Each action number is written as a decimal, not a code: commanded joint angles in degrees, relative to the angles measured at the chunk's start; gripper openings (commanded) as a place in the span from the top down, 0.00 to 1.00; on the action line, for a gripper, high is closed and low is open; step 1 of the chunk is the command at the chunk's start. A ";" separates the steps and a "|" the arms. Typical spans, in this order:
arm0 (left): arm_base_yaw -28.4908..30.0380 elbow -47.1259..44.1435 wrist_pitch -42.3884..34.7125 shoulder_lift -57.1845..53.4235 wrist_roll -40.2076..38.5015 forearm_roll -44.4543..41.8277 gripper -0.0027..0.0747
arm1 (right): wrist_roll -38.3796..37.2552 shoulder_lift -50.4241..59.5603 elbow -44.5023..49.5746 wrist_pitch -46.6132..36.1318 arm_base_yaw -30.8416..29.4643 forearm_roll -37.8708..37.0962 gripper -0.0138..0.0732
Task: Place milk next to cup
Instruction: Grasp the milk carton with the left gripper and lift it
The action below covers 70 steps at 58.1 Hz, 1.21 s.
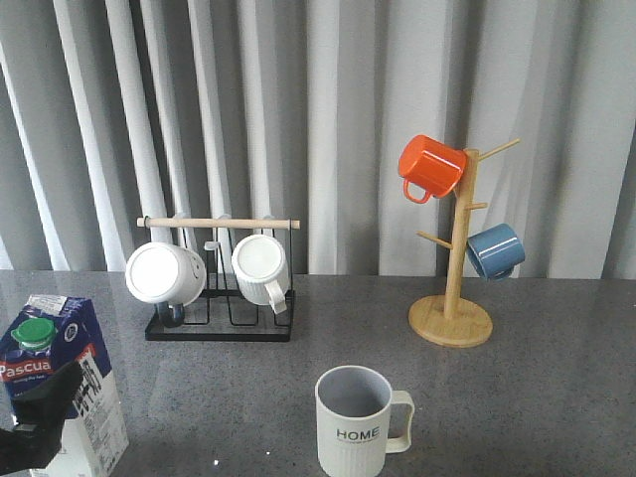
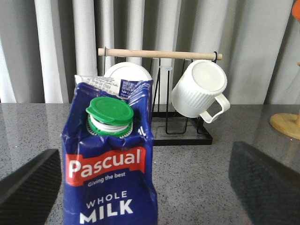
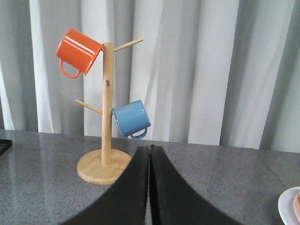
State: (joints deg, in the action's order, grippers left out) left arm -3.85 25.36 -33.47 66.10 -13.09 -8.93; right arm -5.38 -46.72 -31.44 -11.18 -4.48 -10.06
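The milk (image 1: pixel 62 373) is a blue and white carton with a green cap. It stands upright at the table's near left. In the left wrist view the milk (image 2: pixel 110 183) stands between the jaws of my left gripper (image 2: pixel 143 157), which is open wide. The carton is close to one finger (image 2: pixel 28 185) and far from the other. A gap shows on both sides. The cup (image 1: pixel 355 422), a ribbed mug marked "HOME", stands at the near centre, well right of the milk. My right gripper (image 3: pixel 149 152) is shut and empty above the table; it does not show in the front view.
A black rack (image 1: pixel 221 328) with a wooden bar holds two white mugs behind the milk. A wooden mug tree (image 1: pixel 452 318) at the back right carries an orange mug (image 1: pixel 430 166) and a blue mug (image 1: pixel 495 250). A white dish edge (image 3: pixel 290 206) shows in the right wrist view.
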 commanded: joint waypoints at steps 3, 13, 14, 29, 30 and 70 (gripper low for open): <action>-0.09 2.01 -7.59 1.45 2.72 3.88 0.03 | 0.20 0.56 -1.77 -4.14 -0.35 -0.26 0.85; -0.09 2.07 -10.16 2.12 7.48 7.31 0.04 | 0.20 0.56 -1.77 -4.14 -0.35 -0.26 0.85; -0.09 2.07 -10.36 2.19 7.91 7.94 0.04 | 0.20 0.56 -1.77 -4.14 -0.35 -0.26 0.85; -0.06 6.17 -6.78 4.53 9.36 8.09 0.04 | 0.20 0.56 -1.77 -4.14 -0.35 -0.26 0.85; -0.06 6.84 -5.94 4.68 9.35 7.77 0.04 | 0.20 0.56 -1.77 -4.14 -0.35 -0.26 0.85; 1.29 12.36 0.70 11.18 10.29 6.66 0.05 | 0.20 0.56 -1.77 -4.13 -0.35 -0.26 0.85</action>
State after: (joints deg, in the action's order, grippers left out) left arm -2.64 36.01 -28.84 77.91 -2.65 -2.48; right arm -5.38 -46.72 -31.44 -11.18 -4.48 -10.06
